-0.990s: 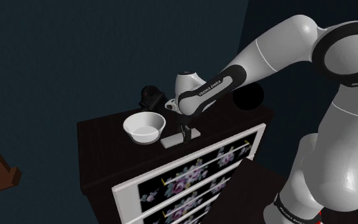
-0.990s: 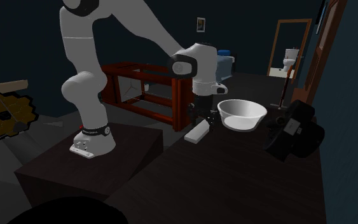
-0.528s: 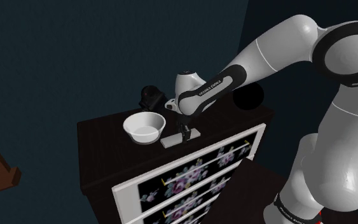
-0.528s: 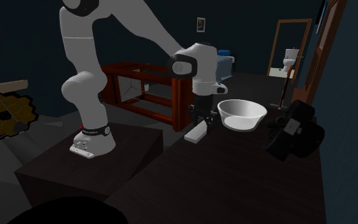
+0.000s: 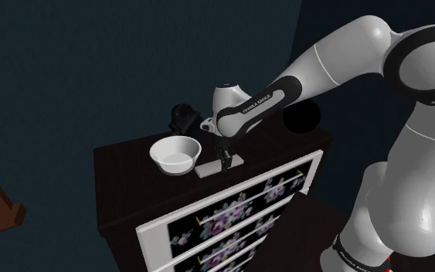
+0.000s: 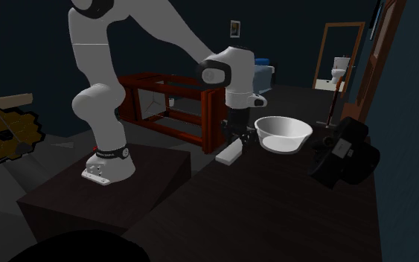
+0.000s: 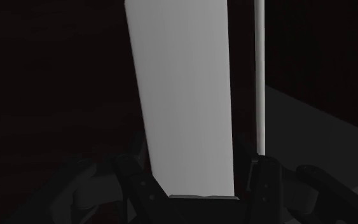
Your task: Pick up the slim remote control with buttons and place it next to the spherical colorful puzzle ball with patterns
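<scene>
Low over the dark dresser (image 5: 130,189), the black gripper (image 5: 224,160) straddled the plain white remote (image 5: 205,172) lying near the front edge, its jaws spread to either side and not visibly pinching it. Just beyond stood a white bowl (image 5: 175,153), and farther back the dark puzzle ball (image 5: 183,117).

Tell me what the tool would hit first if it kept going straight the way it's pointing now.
The tool points down at the plain white remote control lying on the dark cabinet top, so it would meet the remote first. It is very close; contact cannot be judged from these views.
</scene>
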Robot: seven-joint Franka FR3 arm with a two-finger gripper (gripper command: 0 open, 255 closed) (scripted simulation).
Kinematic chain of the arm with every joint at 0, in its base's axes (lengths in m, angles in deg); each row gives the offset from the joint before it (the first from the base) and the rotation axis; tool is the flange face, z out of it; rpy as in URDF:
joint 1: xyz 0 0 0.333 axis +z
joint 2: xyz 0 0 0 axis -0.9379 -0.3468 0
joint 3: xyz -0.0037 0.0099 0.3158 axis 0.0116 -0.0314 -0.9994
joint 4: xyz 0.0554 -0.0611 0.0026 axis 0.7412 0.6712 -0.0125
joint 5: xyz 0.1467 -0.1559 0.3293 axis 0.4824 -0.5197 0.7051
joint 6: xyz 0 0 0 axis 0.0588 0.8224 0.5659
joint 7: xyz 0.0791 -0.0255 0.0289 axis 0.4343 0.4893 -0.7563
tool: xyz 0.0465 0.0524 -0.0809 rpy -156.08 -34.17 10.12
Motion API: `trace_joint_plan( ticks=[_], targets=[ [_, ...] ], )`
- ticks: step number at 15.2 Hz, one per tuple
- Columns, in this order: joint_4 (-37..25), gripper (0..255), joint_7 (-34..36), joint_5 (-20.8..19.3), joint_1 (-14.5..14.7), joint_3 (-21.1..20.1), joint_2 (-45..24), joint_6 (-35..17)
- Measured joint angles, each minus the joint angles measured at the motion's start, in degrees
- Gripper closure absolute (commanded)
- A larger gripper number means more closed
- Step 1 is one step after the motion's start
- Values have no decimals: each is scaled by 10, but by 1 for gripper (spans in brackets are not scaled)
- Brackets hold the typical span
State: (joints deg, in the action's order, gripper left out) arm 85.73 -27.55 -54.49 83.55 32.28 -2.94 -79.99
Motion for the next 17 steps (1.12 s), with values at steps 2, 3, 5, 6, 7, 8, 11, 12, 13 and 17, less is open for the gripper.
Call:
trace_joint_plan(
  ticks=[2, 3, 5, 6, 7, 8, 11, 12, 13, 17],
  targets=[
    [-5, 255, 1, -3, 0, 0, 11, 16],
    [-8, 255, 1, -4, 0, 0, 15, 24],
    [-14, 255, 3, -5, 0, 0, 24, 38],
    [-20, 255, 2, -6, -1, 1, 26, 46],
    [-21, 255, 5, -7, 0, -1, 32, 53],
    [-24, 255, 5, -8, 0, 0, 38, 62],
    [-38, 255, 5, -10, 0, 0, 48, 85],
    [-42, 255, 6, -10, 0, -1, 51, 92],
    [-46, 255, 7, -11, 0, -1, 55, 100],
    [-62, 255, 9, -14, 0, -2, 70, 131]
  ],
)
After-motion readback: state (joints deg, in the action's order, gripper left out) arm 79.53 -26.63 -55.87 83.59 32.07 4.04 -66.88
